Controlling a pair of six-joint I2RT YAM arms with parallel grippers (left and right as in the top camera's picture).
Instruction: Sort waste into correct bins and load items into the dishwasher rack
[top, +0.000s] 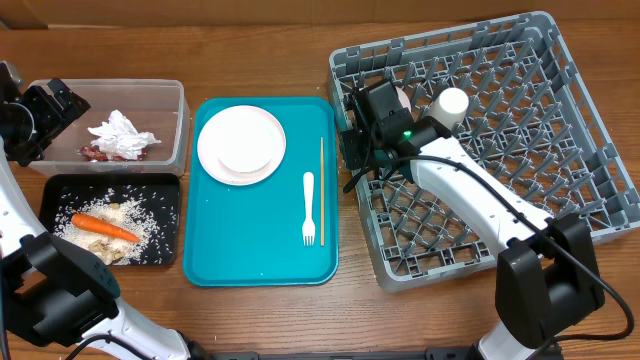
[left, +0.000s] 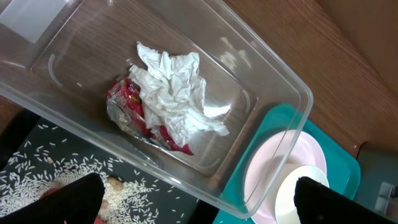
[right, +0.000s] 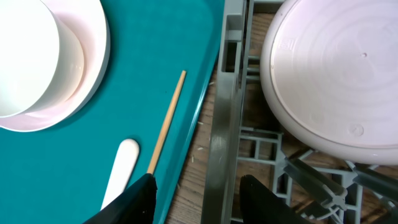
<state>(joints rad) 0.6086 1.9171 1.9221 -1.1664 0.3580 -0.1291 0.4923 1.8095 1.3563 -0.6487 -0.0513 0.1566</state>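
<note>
The grey dishwasher rack (top: 560, 150) holds a white cup (top: 453, 105) and a white round dish (right: 329, 81) with its ringed underside showing. My right gripper (top: 350, 140) (right: 199, 202) hangs open over the rack's left wall (right: 225, 124), gripping nothing. On the teal tray (top: 260, 250) lie a pink plate (top: 212, 160) with a white bowl (top: 245, 140) on it, a white fork (top: 309, 208) and a chopstick (top: 321, 190). My left gripper (top: 50, 105) (left: 205, 208) is wide open above the clear tub (top: 178, 100), which holds the white napkin (left: 177, 93) and red wrapper (left: 134, 102).
The black tray (top: 60, 188) in front of the tub carries a carrot (top: 103, 227), rice (top: 150, 222) and beige scraps (top: 118, 252). A strip of bare wood (right: 199, 155) separates the teal tray from the rack. The right arm's white link (top: 470, 195) crosses the rack's front half.
</note>
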